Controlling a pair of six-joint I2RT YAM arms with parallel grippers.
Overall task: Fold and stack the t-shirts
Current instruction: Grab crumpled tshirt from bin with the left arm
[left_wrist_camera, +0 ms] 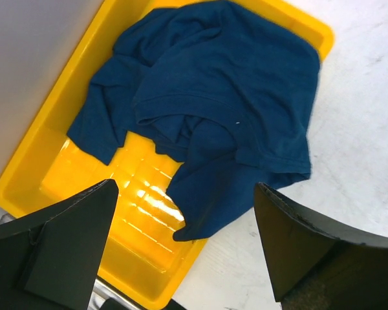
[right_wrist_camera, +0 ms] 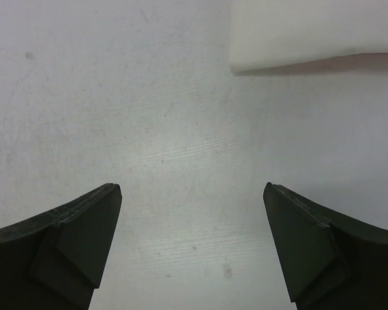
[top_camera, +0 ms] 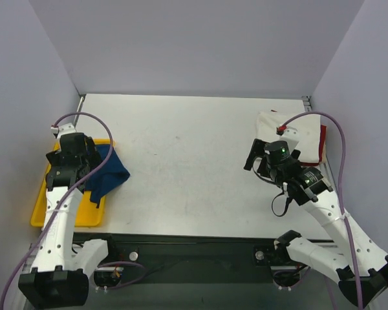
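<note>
Left gripper (left_wrist_camera: 185,187): wide open, nothing in it, hanging over the tray at the left edge of the overhead view (top_camera: 74,161).
Right gripper (right_wrist_camera: 191,187): also spread wide and holding nothing, over bare table just below the cream shirt (top_camera: 255,158).
Navy shirt: the crumpled dark navy blue cloth t-shirt (left_wrist_camera: 226,97) lies bunched in a shallow yellow plastic tray (left_wrist_camera: 45,123), with one part spilling over the rim onto the table (top_camera: 107,171).
Other shirts: a folded cream-white cloth t-shirt (top_camera: 268,123) sits on a red cloth t-shirt (top_camera: 322,145) at the upper right.
Step in hand: by my reckoning, fetching the navy shirt out to spread it flat.
Doing it well: come down on a raised fold, pinch cloth only and not the tray floor, and lift high so the trailing hem clears the rim, or the tray may drag along.
Surface: a pale, matte, faintly speckled table (top_camera: 194,148).
Room: plain lavender-grey walls (top_camera: 194,45) close in on three sides.
</note>
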